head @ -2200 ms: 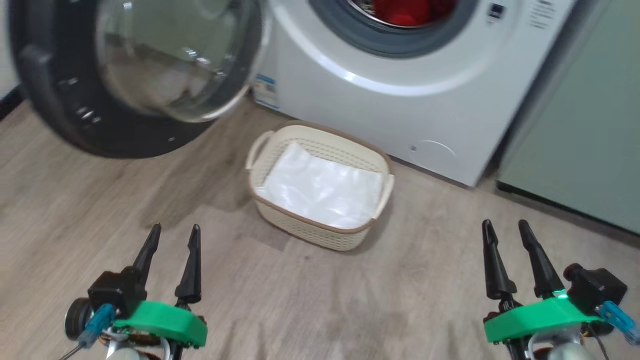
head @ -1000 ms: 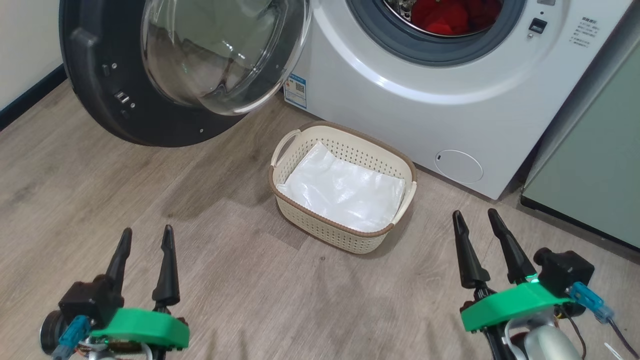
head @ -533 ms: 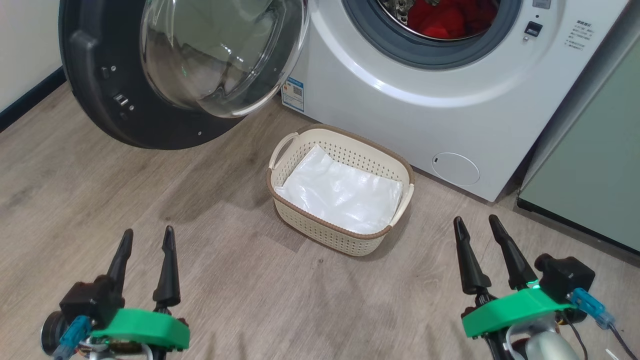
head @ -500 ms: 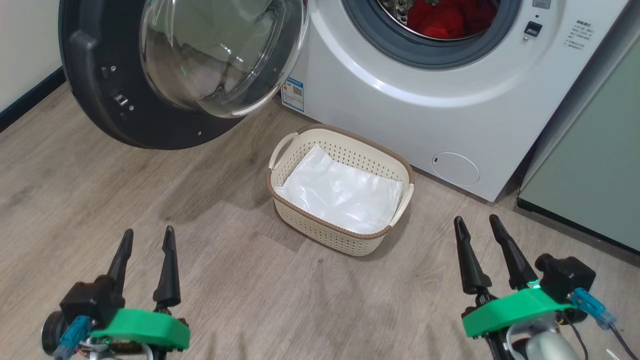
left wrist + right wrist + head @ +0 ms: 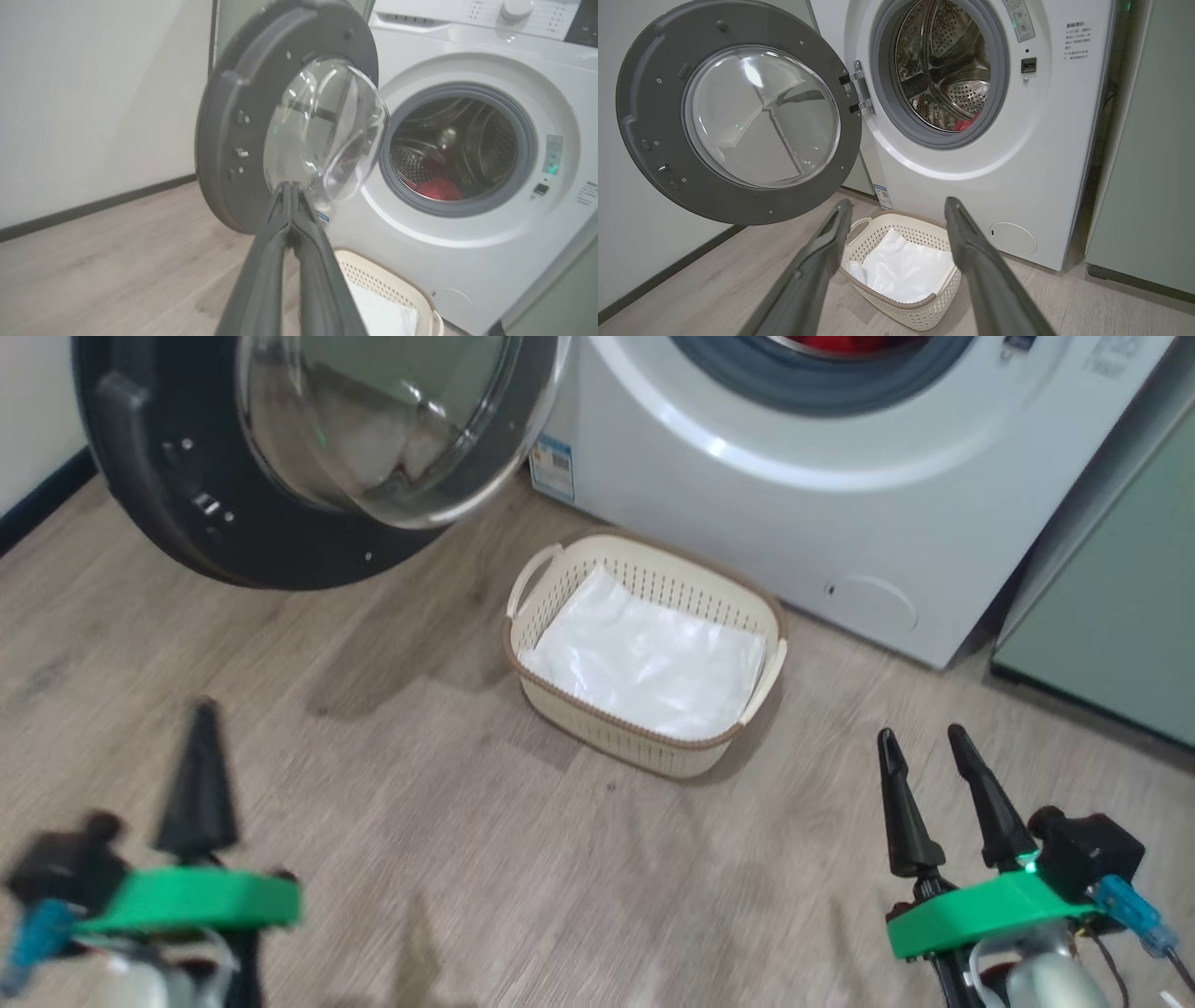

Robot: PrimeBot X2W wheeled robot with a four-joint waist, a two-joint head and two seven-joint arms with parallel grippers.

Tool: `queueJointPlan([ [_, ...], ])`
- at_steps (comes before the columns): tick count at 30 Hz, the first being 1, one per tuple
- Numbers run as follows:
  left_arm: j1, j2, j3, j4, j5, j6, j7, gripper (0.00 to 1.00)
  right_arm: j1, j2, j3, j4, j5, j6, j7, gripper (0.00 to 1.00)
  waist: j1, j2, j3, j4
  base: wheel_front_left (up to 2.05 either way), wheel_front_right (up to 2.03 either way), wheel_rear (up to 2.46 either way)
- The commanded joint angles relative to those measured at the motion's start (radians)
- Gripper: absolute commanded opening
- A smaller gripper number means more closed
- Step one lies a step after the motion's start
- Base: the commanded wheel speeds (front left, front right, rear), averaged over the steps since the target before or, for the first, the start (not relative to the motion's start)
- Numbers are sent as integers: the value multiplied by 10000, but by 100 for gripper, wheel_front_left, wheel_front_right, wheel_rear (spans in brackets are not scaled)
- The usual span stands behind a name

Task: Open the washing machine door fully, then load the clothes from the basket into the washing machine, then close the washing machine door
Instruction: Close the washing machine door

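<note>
Risk at closing: washing machine door (image 5: 738, 112) hangs wide open, left of the opening; clothes (image 5: 437, 189) lie inside the washing machine (image 5: 971, 186); basket (image 5: 896, 312) sits on the floor (image 5: 467, 859) below. Empty left claw (image 5: 290, 186) pressed together; empty right claw (image 5: 897, 201) spread. A push may skid off the glossy door, or leave it unlatched.

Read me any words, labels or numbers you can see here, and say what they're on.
No text here is legible.
Blue label, low on the washing machine front: too small.
Printed lines on its upper right front: too small.
Markings on the top control panel: blurred.
</note>
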Motion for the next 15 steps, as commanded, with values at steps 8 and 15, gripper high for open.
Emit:
queueJointPlan([
  [8, -2957, 604, 3146, -548, 58, -513, -124, 0, -695, -64, 75, -1198, -889, 71, 657, 100, 0, 0, 1904, -659, 0, 0, 0],
  [15, -5537, 2803, 4483, 1487, -265, -849, -124, 0, -999, -64, -23, -1708, -1290, 71, 1000, 100, 0, 0, 2930, -1132, 0, 0, 0],
])
